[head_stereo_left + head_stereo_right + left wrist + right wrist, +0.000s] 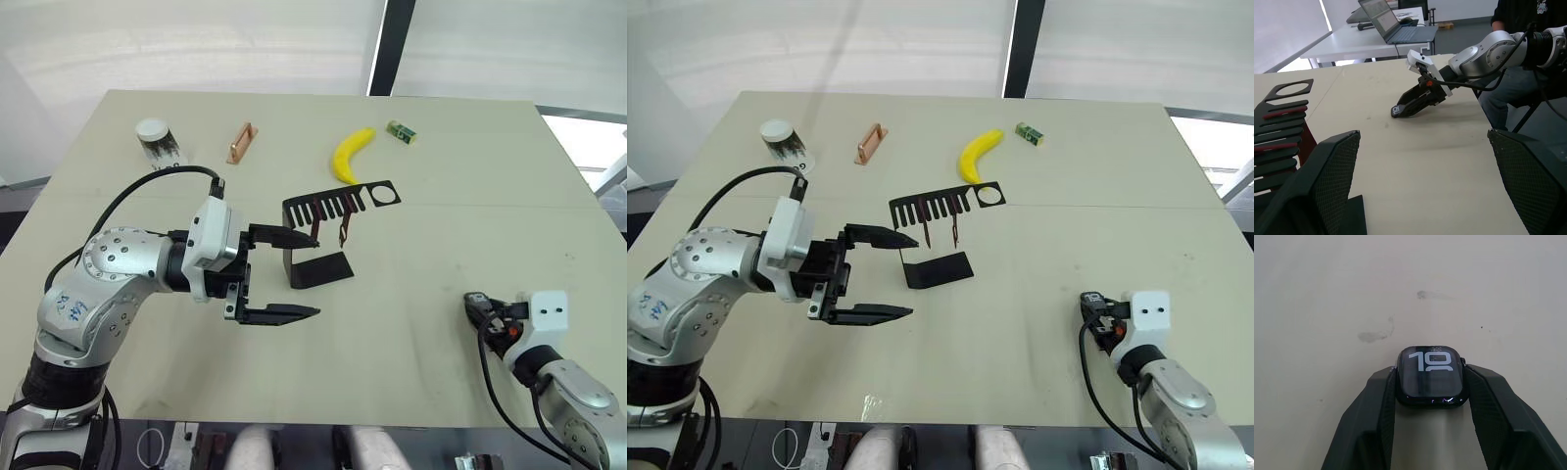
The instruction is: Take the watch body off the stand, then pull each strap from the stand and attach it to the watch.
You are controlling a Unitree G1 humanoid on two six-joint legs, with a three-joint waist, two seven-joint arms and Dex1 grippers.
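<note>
Resting on the big pale table [411, 294] are all the things, w/ the left arm over its left half. The left gripper [294, 275] has its two black fingers spread wide apart, nothing between them, just beside the stand [328, 235]. The stand sits near the table's middle, its slotted top arm ending in a round hole. Two dark red straps [343, 227] hang from the slots. The left wrist view shows them lying in the slots from the side [1276, 147].

Farther back lie a yellow banana [351, 154], a copper bar [241, 143], a white-lidded jar [157, 139] & a small green block [402, 131]. No writing on these can be read.

The right gripper [480, 308] is near the table's front right edge, low against the top. Its fingers [1488, 401] press both sides of the watch body [1431, 375]. The right wrist view shows white digits "10" on the screen, w/ more below cut off. The left wrist view also shows a laptop [1396, 24] on another desk & a seated person [1528, 68].
</note>
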